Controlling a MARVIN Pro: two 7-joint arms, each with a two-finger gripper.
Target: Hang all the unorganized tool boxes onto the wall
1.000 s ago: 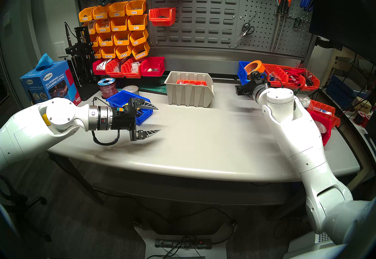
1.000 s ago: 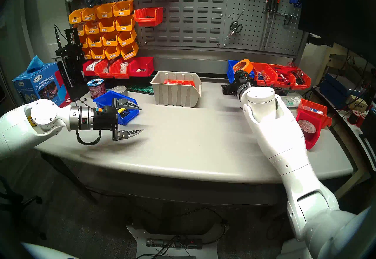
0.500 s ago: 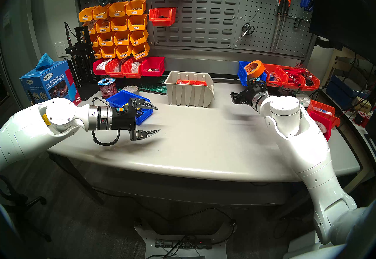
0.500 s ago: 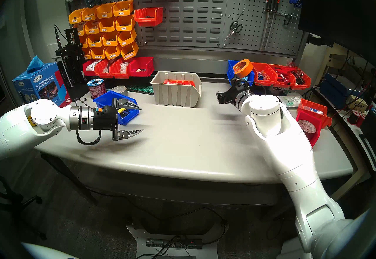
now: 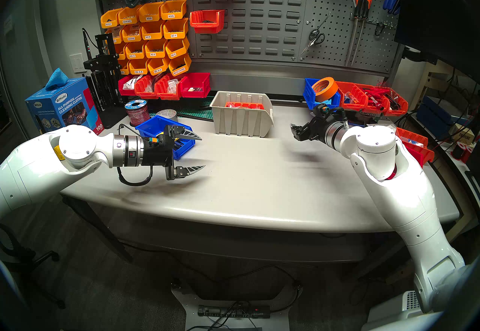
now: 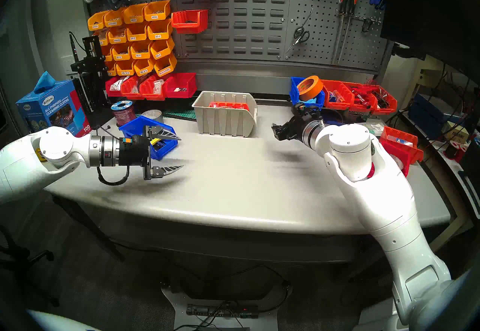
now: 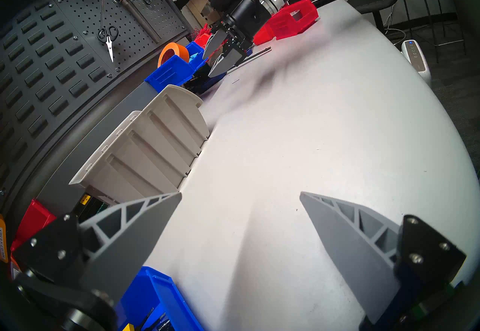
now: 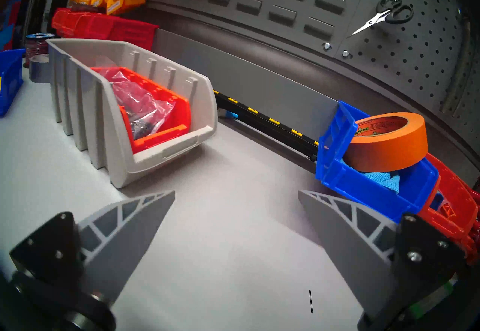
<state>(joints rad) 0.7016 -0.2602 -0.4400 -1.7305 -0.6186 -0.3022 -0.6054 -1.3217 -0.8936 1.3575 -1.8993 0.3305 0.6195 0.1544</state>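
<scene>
Grey workbench surface (image 5: 259,179) fronts the wall (image 5: 249,11), a dark louvred panel flanked by pegboard; taking the beige ribbed bin (image 5: 241,114) as landmark, it sits on the surface just below that panel, an orange-red bin with a plastic bag inside it; one blue bin (image 5: 166,133) lies well to its left, holding small tools; the other blue bin (image 5: 320,94) stands to its right at the back edge, an orange tape roll (image 5: 324,88) propped in it; none of the three hangs yet.

Left claw (image 5: 201,152) hovers left of the beige bin, partly over the near blue bin, jaws spread wide and empty; right claw (image 8: 236,218) hovers right of the beige bin, jaws likewise wide apart, nothing between them, the tape-roll bin just beside its right finger.

Risks, as I judge them: the tape roll sits loose and tilted, so lifting or tipping that bin toward the panel could spill it; the beige bin is broad and loaded, so a one-sided pinch may let it swing and miss the louvre slots.

Compared with a second ago, the right arm has drawn back from the tape-roll bin toward the robot and turned to face more toward the beige bin; the left arm has not moved.
</scene>
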